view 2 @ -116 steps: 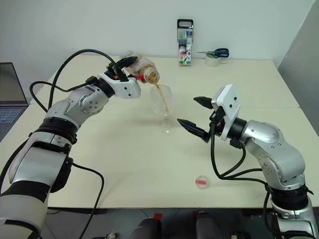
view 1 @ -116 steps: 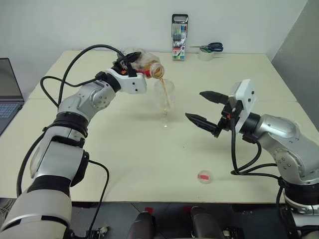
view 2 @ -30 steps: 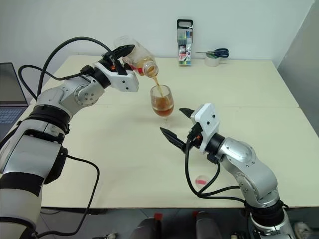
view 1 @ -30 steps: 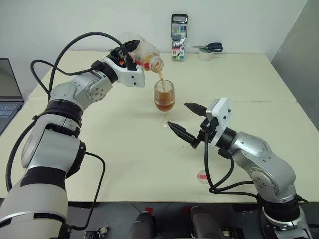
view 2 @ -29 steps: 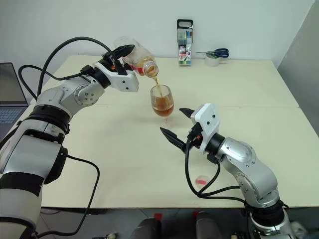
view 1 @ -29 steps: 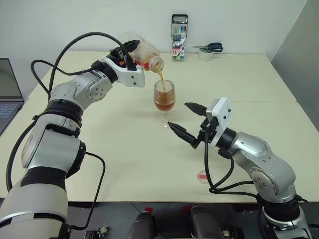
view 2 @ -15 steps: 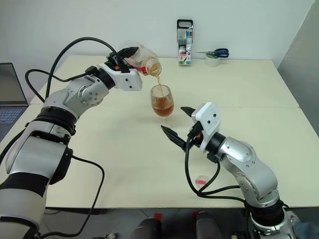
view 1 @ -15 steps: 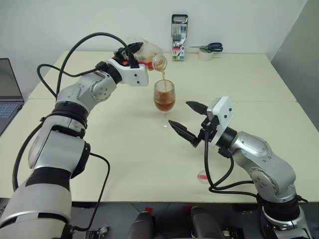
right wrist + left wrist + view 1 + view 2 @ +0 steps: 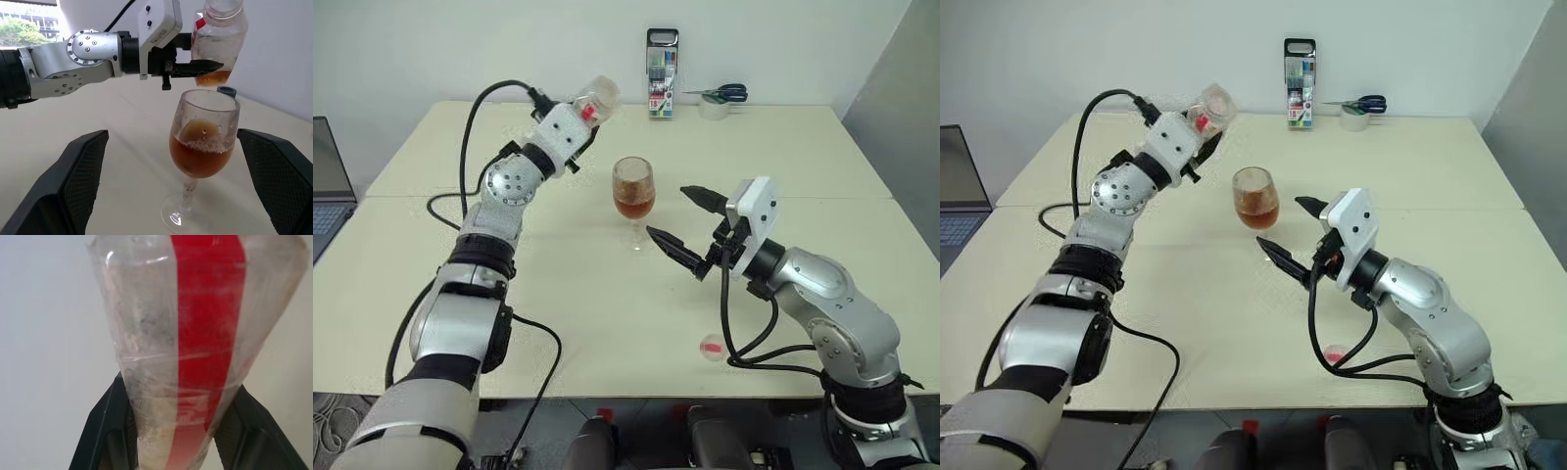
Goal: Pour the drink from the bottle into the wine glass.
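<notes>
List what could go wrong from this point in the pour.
1. The bottle, gripped by the left gripper, keeps a little drink at its base and has no cap on, so a tilt might spill.
2. The wine glass stands on a thin stem just beyond the open fingertips of the right gripper; a careless closing or sweep could tip it.

Cream table [image 9: 783,157] bears wine glass [image 9: 633,196], scissors [image 9: 722,93].
</notes>
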### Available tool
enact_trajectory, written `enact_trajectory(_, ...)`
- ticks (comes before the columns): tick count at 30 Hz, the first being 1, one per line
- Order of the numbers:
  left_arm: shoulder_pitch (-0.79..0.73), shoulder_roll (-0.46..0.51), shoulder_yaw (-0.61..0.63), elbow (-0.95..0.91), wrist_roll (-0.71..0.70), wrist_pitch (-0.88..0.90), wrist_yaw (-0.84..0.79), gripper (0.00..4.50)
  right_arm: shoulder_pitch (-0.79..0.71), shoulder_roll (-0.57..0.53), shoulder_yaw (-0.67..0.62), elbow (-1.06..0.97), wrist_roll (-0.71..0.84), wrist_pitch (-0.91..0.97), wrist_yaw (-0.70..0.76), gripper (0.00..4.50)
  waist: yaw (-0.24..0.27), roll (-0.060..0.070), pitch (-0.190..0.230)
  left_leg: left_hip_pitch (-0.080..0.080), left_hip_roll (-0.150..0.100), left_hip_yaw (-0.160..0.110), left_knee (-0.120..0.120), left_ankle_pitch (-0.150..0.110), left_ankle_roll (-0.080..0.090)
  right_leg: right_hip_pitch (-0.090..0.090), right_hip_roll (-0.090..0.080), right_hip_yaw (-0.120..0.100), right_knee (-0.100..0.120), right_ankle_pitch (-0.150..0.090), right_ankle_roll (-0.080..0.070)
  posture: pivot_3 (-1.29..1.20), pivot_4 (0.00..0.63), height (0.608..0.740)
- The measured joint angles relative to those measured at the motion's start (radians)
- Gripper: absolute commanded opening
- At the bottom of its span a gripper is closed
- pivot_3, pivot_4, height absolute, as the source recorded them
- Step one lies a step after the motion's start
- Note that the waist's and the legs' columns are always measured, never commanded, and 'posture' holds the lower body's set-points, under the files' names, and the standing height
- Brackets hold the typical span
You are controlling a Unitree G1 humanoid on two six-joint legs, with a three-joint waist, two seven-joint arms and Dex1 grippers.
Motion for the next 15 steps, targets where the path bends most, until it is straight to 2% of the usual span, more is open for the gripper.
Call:
enact_trajectory(5,0.224,0.015,0.136,-0.260,-0.144,0.335,-0.018,1.66,-0.045,-0.087,0.010,0.010,0.019,0.062,0.079,4.50,-0.021,0.000,0.000,0.001,0.001,-0.003,0.000,0.000,0.000,0.000,0.000,0.001,0.001,0.000,0.000,0.00,0.150,0.740)
enact_trajectory(8,0.334,0.016,0.195,-0.395,-0.206,0.501,-0.007,1.66,-0.090,-0.095,0.031,0.025,0.017,0.097,0.090,4.50,-0.016,0.000,0.000,0.001,0.002,-0.004,0.000,0.000,0.000,0.000,0.000,0.000,0.001,0.000,0.000,0.00,0.150,0.740)
enact_trajectory(11,0.402,0.005,0.262,-0.515,-0.272,0.611,0.022,1.66,-0.131,-0.086,0.062,0.048,0.015,0.129,0.089,4.50,-0.009,-0.001,-0.001,0.001,0.001,-0.004,0.001,0.000,0.000,0.000,0.000,0.000,0.001,0.000,0.000,0.00,0.150,0.740)
enact_trajectory(15,0.472,-0.013,0.331,-0.573,-0.326,0.686,0.055,1.66,-0.166,-0.059,0.099,0.089,-0.002,0.138,0.089,4.50,-0.005,-0.001,-0.001,0.001,0.001,-0.003,0.001,0.000,0.000,0.001,-0.001,0.000,0.001,0.000,0.000,0.00,0.150,0.740)
